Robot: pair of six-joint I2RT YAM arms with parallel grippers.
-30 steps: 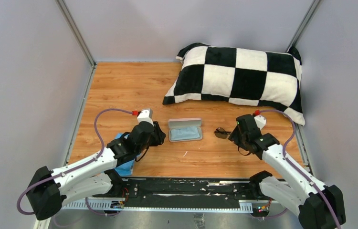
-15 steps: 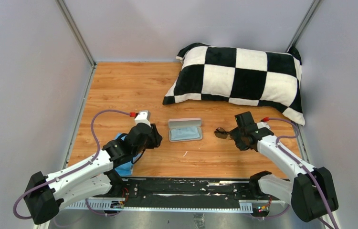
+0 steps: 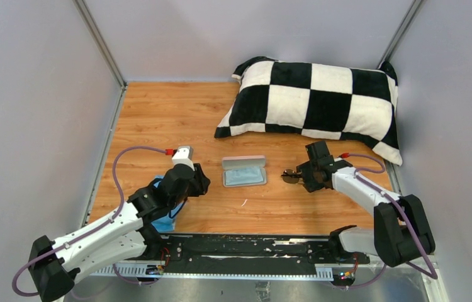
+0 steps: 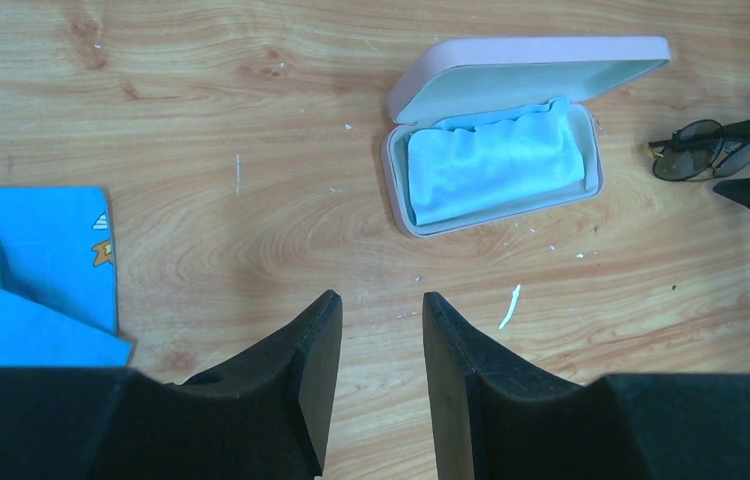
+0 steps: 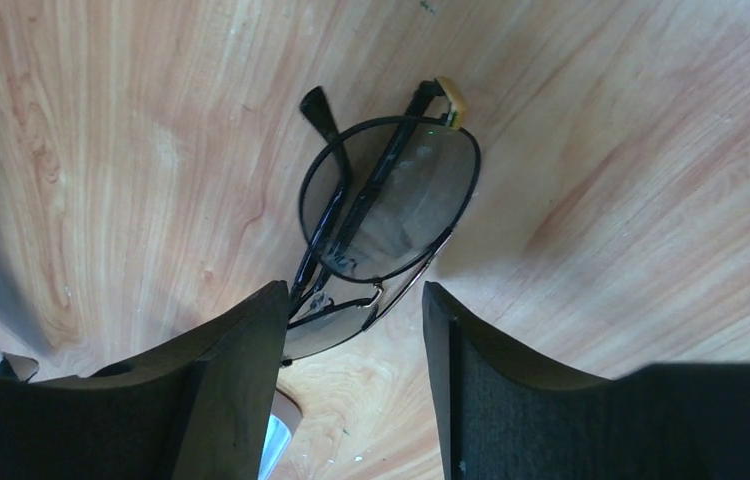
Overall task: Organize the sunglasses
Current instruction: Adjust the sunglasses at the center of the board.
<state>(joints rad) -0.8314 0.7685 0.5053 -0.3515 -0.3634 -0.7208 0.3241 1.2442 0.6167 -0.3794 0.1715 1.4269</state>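
Observation:
The sunglasses (image 3: 292,176) lie folded on the wooden table, right of the open pink case (image 3: 243,170) that holds a light-blue cloth (image 4: 496,162). They also show in the left wrist view (image 4: 696,151) and close up in the right wrist view (image 5: 381,215). My right gripper (image 3: 303,175) is open, low at the glasses, its jaws (image 5: 356,300) straddling the near lens and bridge. My left gripper (image 3: 199,182) is open and empty, hovering left of the case, its jaws (image 4: 381,305) over bare wood.
A black-and-white checked pillow (image 3: 315,100) lies at the back right. A blue patterned cloth (image 4: 26,275) lies under my left arm at the front left. A small white scrap (image 4: 510,306) lies in front of the case. Grey walls enclose the table.
My right gripper has turned and come down until its jaws reach the sunglasses. My left arm has drawn back slightly toward the left.

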